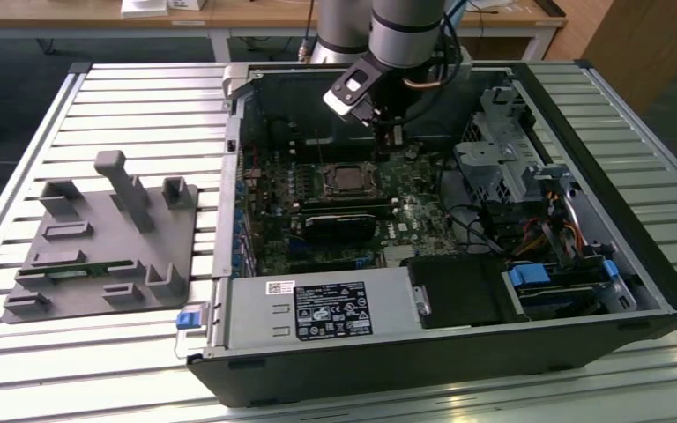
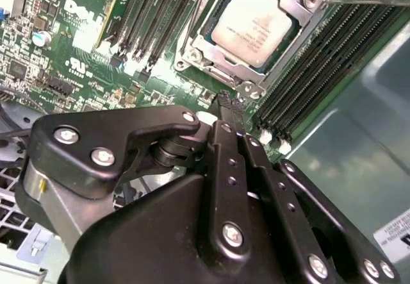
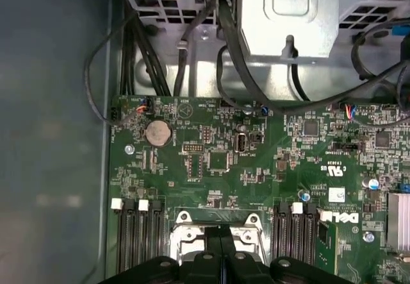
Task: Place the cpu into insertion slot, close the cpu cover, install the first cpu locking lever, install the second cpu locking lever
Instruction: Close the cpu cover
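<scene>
Pincer (image 2: 229, 108) tips pressed together, nothing between them, poised just beside the insertion slot (image 2: 221, 74).
Black fingers (image 3: 211, 242) meet along a thin seam in the first wrist view; whether the tips touch the green motherboard (image 3: 256, 168) cannot be told. Cpu (image 2: 254, 22) sits in the slot, pale metal top facing up, with the silvery cpu cover (image 2: 296, 26) lying flat as a frame around its edges. Thin silvery locking lever (image 2: 368, 2) juts from one corner of the slot out across the long black memory slots (image 2: 333, 59). Exterior view: arm reaches down into an open computer case (image 1: 621, 291) lying on its side on a slatted metal bench (image 1: 138, 115). Grey moulded fixture (image 1: 103, 238) rests on the bench, well apart, toward the exterior view's left.
</scene>
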Tool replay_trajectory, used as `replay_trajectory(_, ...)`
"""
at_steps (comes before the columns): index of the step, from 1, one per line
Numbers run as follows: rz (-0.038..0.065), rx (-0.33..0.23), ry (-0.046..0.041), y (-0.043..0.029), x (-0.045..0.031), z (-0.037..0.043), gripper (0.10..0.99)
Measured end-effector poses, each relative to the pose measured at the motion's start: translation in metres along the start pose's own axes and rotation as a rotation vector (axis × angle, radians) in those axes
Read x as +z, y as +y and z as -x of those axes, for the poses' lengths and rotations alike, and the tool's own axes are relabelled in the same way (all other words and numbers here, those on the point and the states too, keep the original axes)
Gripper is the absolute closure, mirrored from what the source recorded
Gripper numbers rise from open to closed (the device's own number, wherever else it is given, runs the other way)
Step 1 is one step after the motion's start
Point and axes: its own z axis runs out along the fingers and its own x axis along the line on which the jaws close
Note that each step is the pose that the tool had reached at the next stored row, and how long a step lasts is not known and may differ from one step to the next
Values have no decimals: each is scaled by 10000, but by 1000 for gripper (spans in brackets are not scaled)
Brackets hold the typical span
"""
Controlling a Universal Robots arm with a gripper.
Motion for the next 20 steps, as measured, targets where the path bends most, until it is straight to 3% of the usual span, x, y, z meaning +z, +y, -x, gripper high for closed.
replay_trajectory(11, -4, -1, -1, -178, 17, 1, 980)
replay_trajectory(20, -3, -1, 1, -396, 18, -2, 980)
